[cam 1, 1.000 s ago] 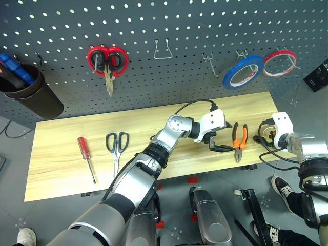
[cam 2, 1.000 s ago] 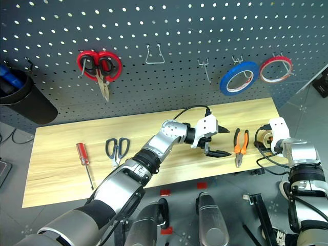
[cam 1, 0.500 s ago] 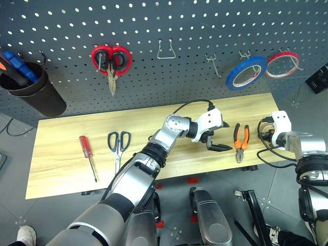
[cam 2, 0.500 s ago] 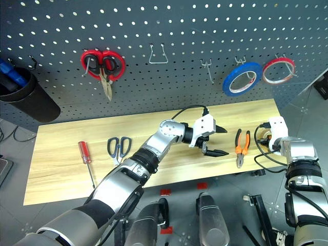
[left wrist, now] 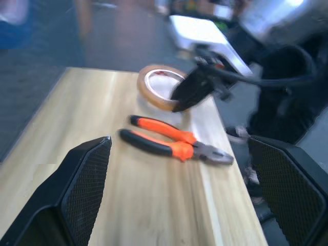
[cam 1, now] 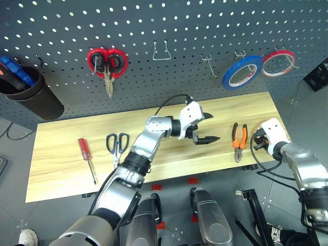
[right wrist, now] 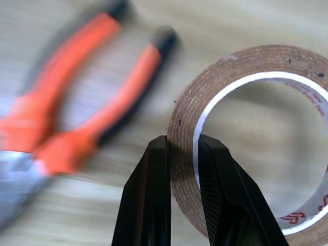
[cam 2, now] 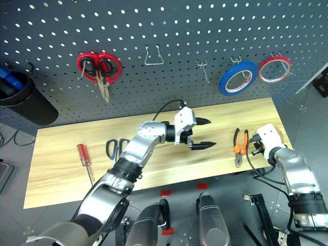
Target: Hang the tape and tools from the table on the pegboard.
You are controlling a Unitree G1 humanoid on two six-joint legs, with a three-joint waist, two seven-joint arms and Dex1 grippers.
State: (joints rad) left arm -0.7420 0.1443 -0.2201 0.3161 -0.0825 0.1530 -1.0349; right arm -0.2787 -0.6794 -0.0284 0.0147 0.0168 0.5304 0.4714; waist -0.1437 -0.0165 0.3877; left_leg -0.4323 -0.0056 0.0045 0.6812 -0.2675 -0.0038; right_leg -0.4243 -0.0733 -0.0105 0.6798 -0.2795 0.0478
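A: What is the right pincer [right wrist: 182, 154] doing?

B: It is gripping the tape [right wrist: 256, 138]. Its two black fingers [right wrist: 154, 205] are pinching the wall of the tan ring, one outside and one inside. In the head view this is happening at the lower right of the frame, at the right end of the bench [cam 1: 61, 154].

A: And the left pincer [cam 1: 205, 128]?

B: It is standing wide with nothing between its fingers, hovering over the middle of the bench and pointing toward the right side of the frame.

A: Where are the tools lying?

B: The pliers [cam 1: 238, 139] are lying flat on the bench between the two pincers, just beside the tape, with the orange-and-black arms pointing toward the pegboard [cam 1: 169, 77]. The dark-looped scissors [cam 1: 117, 145] are lying toward the left of the bench, and the red-handled screwdriver [cam 1: 85, 155] is lying farther left, near them but apart.

A: What is hanging on the pegboard?

B: Red-looped scissors [cam 1: 107, 64] are hanging at the upper left. A blue tape ring [cam 1: 243, 72] and a red-edged tape ring [cam 1: 279, 62] are hanging side by side at the upper right. A dark cup [cam 1: 36, 100] holding thick-handled tools is sitting at the far left edge.
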